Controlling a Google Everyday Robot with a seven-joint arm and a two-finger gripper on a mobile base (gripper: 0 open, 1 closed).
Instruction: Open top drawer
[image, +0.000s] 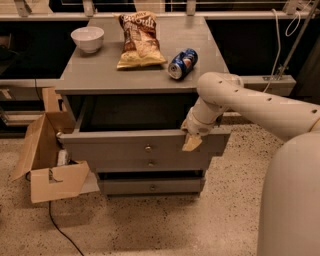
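The top drawer (110, 147) is the widest grey front of the three, with a small round metal knob (148, 148) at its centre. It stands pulled out from the grey cabinet (150, 75), with a dark gap behind its front panel. My gripper (191, 141) is at the top edge of that panel, right of the knob, reaching in from the right on a white arm (250, 105). The part of the gripper behind the panel is hidden.
Two narrower drawer fronts sit below, the middle one (120, 165) and the bottom one (130, 187). On the cabinet top are a white bowl (88, 38), a chip bag (140, 40) and a blue can (182, 63) on its side. An open cardboard box (47, 160) and a cable (60, 227) lie on the floor at left.
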